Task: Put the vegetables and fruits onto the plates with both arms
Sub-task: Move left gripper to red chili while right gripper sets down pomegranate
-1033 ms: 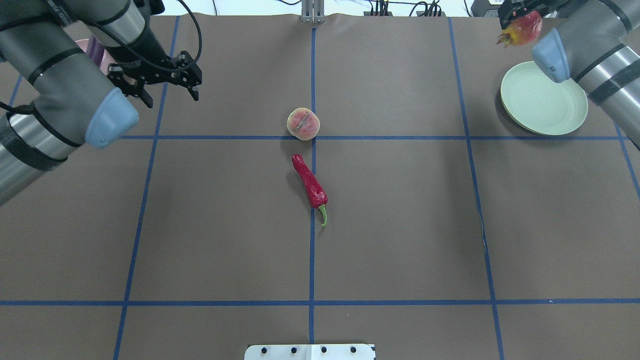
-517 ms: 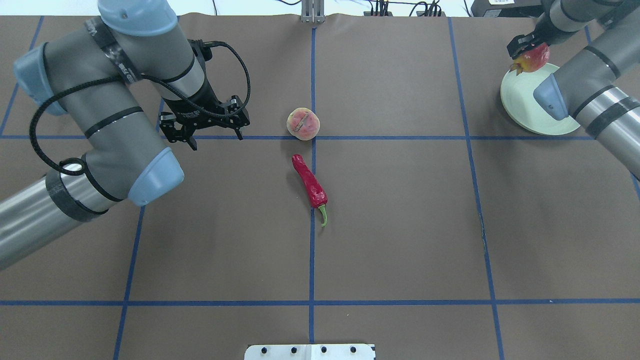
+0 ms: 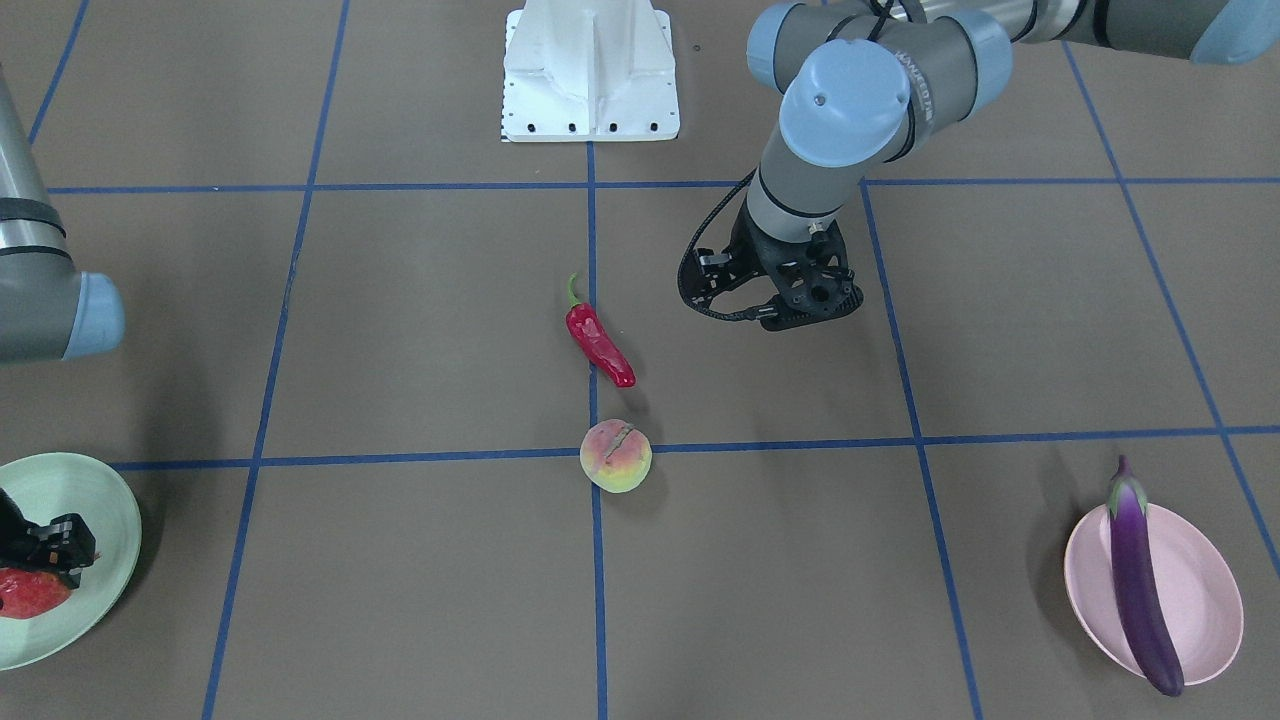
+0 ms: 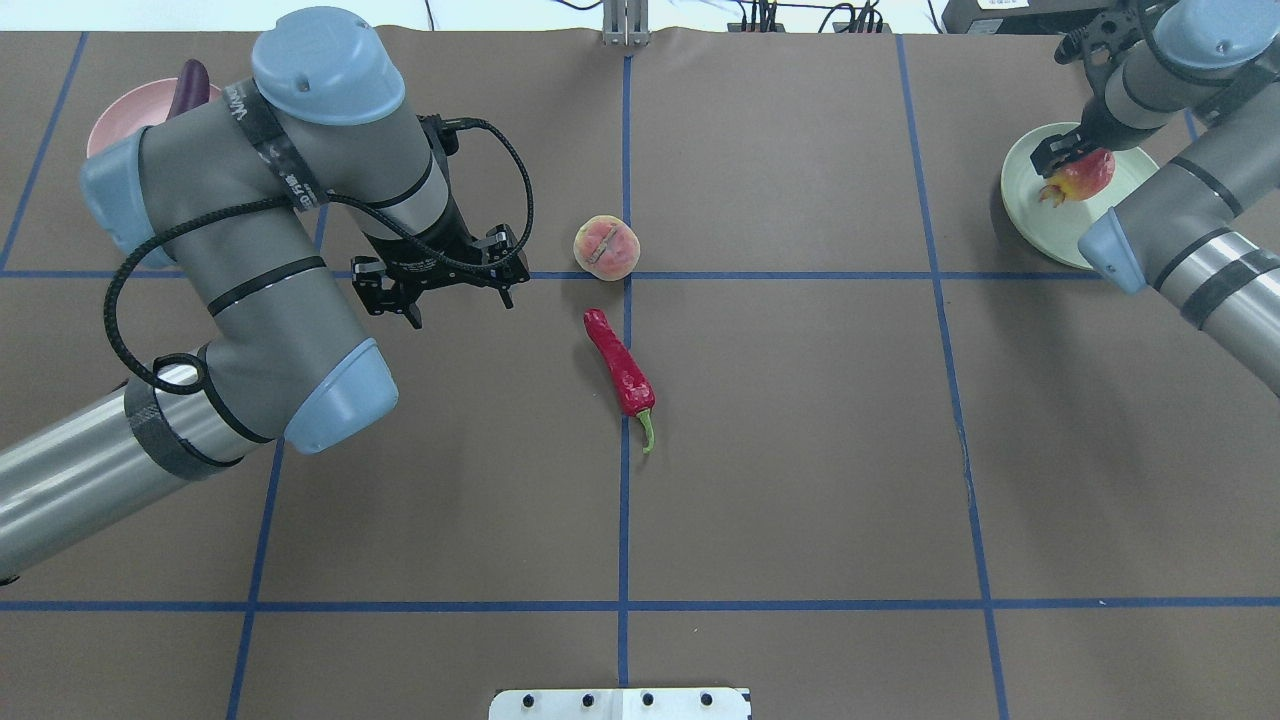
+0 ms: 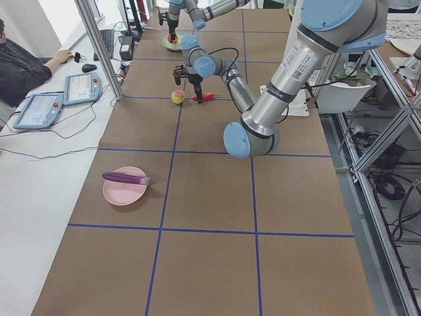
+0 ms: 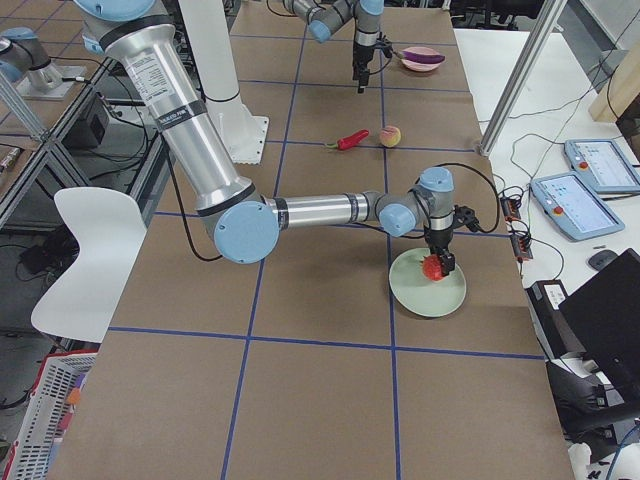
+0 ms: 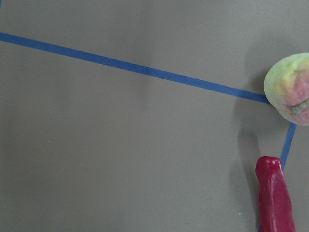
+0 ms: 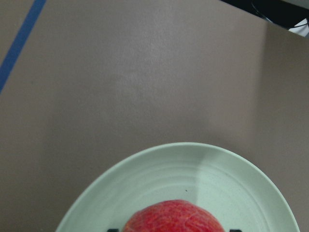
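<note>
Your left gripper [image 4: 460, 306] hangs over the bare brown table [image 4: 800, 450] near its middle, fingers spread wide with nothing between them. It sits on the robot's-left side of the peach [image 4: 606, 247] and the chili [image 4: 620, 365], close to both but touching neither. In its wrist view the peach sits at the right edge and the chili's blunt tip in the lower right corner.

The peach rests at the table's centre, where two lines of blue tape [image 4: 780, 275] cross. The chili lies just beside it toward the robot's edge, along the centre line. The chili's green stem points to that edge. The two are apart.

Your right gripper [image 4: 1072, 163] is clamped on the red-orange fruit [image 4: 1090, 178] above the mint plate [image 4: 1025, 210]. That plate sits in the corner at the robot's right end on the operators' side. The fruit is low over the plate, and you cannot tell from these views whether it touches.

The pink plate [image 3: 1200, 590] is in the opposite corner, at the robot's left end on the operators' side. The eggplant [image 3: 1140, 590] lies across it. Its capped end pokes past the rim toward the robot's edge, and its rounded end hangs over the rim on the operators' side.

There is white print on a black band [image 4: 270, 140] of the left arm [image 4: 250, 250], but it is too small to read. No other labels are legible.
</note>
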Available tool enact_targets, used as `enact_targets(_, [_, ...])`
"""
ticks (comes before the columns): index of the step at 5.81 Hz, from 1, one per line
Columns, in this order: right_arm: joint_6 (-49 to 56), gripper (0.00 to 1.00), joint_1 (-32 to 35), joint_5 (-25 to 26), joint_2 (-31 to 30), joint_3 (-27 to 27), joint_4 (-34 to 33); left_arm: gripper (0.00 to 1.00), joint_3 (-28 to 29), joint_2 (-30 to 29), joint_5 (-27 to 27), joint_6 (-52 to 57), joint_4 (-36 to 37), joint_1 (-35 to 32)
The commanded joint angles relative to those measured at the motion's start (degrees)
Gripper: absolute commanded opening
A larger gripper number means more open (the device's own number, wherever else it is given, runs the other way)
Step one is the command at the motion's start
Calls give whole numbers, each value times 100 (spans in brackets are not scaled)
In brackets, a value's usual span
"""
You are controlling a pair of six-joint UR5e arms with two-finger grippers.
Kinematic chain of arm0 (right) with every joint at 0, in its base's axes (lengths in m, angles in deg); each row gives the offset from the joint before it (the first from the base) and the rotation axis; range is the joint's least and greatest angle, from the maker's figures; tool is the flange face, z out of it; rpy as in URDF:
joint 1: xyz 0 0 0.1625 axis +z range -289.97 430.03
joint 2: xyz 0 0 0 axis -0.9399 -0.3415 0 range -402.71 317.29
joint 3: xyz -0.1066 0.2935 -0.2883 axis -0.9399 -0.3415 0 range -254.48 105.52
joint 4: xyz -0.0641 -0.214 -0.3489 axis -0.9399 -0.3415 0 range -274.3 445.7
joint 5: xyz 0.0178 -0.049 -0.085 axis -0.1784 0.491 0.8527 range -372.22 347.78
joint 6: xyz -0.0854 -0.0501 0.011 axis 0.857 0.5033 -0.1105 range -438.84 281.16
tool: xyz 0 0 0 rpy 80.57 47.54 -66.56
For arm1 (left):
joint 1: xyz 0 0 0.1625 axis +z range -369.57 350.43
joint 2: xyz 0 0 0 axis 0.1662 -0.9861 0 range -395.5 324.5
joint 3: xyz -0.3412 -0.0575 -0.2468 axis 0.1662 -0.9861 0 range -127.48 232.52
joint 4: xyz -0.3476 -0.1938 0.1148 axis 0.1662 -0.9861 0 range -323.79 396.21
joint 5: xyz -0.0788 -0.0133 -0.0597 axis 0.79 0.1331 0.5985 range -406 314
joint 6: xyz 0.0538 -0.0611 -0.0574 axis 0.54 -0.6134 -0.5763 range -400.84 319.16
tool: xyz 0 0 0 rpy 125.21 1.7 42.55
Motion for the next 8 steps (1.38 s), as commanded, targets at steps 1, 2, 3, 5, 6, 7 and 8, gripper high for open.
enact_targets(1, [68, 4, -13, -132, -9, -6, -3, 99, -5, 0, -13, -3, 4, 11])
enact_targets(2, [16, 44, -13, -333, 87, 3, -20, 100, -5, -9, -144, -169, -4, 124])
enact_targets(3, [15, 64, -4, -405, 149, 3, -21, 100, -5, -61, -319, -362, -4, 404])
enact_targets(5, [-160, 99, -4, -484, 167, 20, -12, 99, 13, -210, -784, -1054, -22, 1062])
enact_targets(6, [-265, 99, 5, -676, 158, 47, -12, 100, 109, -463, -943, -1380, -22, 1327])
enact_targets(7, [-284, 99, 92, -852, 167, 82, -12, 100, 423, -788, -945, -1583, -22, 1425])
enact_targets(8, [-284, 99, 258, -1211, 167, 99, -21, 100, 1026, -1156, -954, -1716, -257, 1426])
